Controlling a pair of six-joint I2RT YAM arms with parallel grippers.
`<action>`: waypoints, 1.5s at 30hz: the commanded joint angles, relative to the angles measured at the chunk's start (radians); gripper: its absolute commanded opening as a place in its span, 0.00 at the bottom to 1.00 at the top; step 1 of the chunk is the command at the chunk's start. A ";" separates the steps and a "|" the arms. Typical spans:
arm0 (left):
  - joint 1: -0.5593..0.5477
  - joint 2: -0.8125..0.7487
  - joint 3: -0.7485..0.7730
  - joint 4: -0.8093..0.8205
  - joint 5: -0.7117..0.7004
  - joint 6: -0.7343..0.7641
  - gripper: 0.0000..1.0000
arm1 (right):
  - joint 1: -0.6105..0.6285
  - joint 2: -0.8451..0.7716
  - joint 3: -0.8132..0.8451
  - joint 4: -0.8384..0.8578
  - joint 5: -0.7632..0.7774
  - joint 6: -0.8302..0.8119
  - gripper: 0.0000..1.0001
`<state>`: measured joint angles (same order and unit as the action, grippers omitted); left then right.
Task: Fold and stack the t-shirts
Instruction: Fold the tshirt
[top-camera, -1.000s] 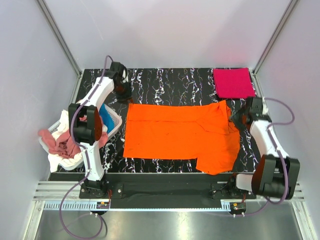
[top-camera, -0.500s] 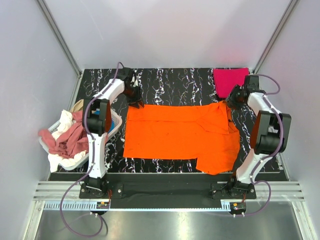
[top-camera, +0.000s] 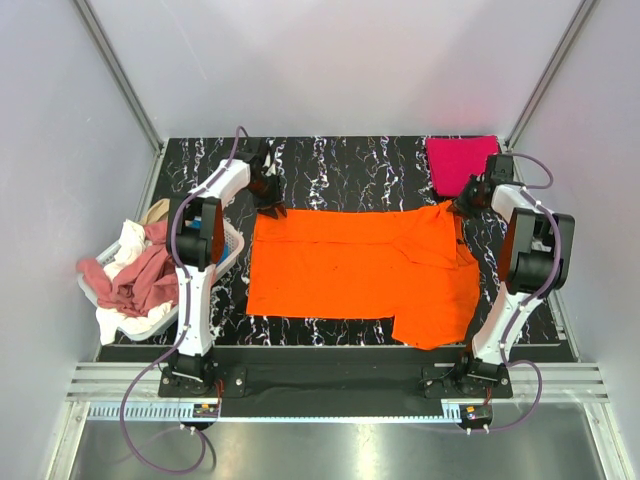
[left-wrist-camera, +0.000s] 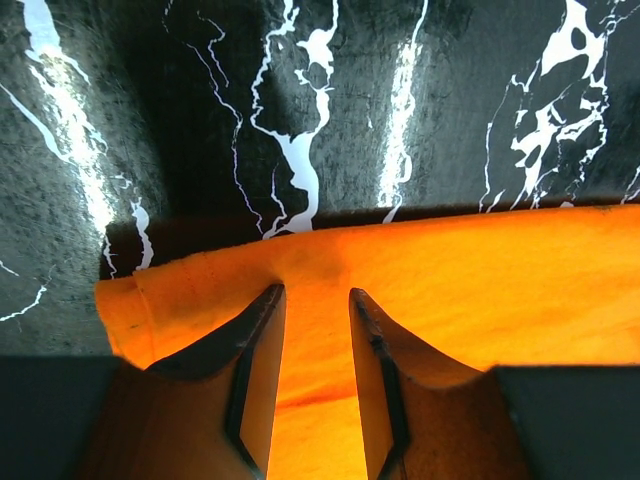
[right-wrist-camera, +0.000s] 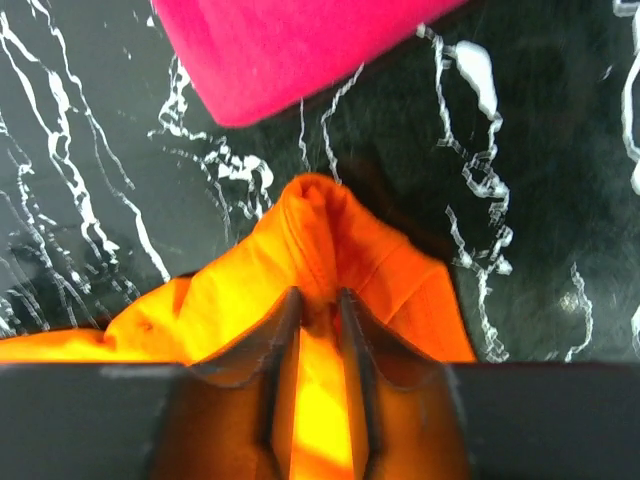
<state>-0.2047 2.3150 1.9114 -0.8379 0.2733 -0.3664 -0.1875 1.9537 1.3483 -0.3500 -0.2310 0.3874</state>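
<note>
Orange t-shirt (top-camera: 360, 270) lies spread flat across the middle of the black marbled table (top-camera: 350, 165), long side running left to right, with a flap hanging lower at the near right corner. Left gripper (top-camera: 270, 205) sits at the shirt's far left corner. In the left wrist view its fingers (left-wrist-camera: 258, 380) stand a narrow gap apart, tips down on the cloth just inside the far hem (left-wrist-camera: 480, 290), with flat cloth in the gap and a small pucker just past the tips (left-wrist-camera: 315, 292). Right gripper (top-camera: 462, 205) sits at the shirt's far right corner. In the right wrist view its fingers (right-wrist-camera: 285, 340) are drawn close together with a raised ridge of orange cloth (right-wrist-camera: 330, 230) between them, not yet clamped, at the tips (right-wrist-camera: 318, 292), the cloth humping up into a peak beyond them. Crimson-pink t-shirt (top-camera: 460, 163) lies folded in the far right corner of the table, near the orange shirt's corner but apart from it, with bare marble showing between the two; its edge fills the top of the right wrist view (right-wrist-camera: 290, 50). White-and-blue basket (top-camera: 228, 242) sits at the table's left edge beside the left arm, and holds a heap of shirts: dusty rose (top-camera: 135, 275), white (top-camera: 120, 325) spilling over the near side, tan (top-camera: 155, 210) at the far side.
</note>
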 joint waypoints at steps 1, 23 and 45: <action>0.002 0.011 0.000 0.023 -0.036 -0.003 0.37 | -0.024 0.004 0.012 0.088 -0.015 0.014 0.14; 0.004 0.044 0.018 0.023 -0.059 -0.009 0.38 | -0.092 -0.222 -0.379 0.459 0.044 0.279 0.27; 0.002 0.092 0.113 0.023 -0.029 0.023 0.39 | -0.121 0.077 0.153 -0.073 -0.211 -0.039 0.42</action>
<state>-0.2047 2.3741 2.0029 -0.8356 0.2592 -0.3664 -0.3050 2.0212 1.4502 -0.3683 -0.4053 0.3832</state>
